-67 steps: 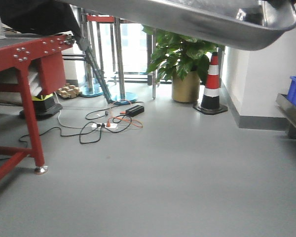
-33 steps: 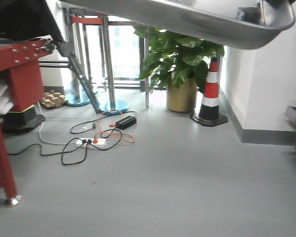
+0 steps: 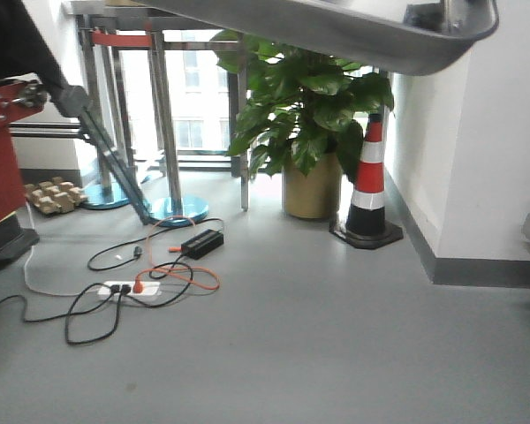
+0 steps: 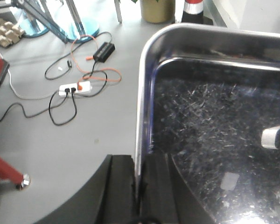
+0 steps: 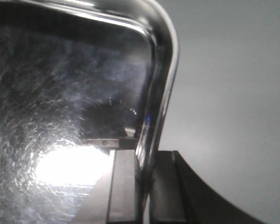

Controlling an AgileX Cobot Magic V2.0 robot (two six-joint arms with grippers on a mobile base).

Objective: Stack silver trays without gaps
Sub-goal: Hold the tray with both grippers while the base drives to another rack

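The left gripper (image 4: 139, 163) is clamped on the left rim of the silver tray (image 4: 214, 116), with one finger outside the rolled edge and one inside. The tray hangs in the air over the grey floor (image 4: 107, 135). A white power strip (image 4: 74, 87) and black cables (image 4: 60, 109) lie to the far left.

In the right wrist view, the right gripper (image 5: 142, 161) pinches the tray's right rim just near a rounded corner.

In the front view, the tray's shiny underside crosses the top. A potted plant (image 3: 309, 106) and a striped traffic cone (image 3: 368, 185) stand on the floor beyond it, far right by the wall.
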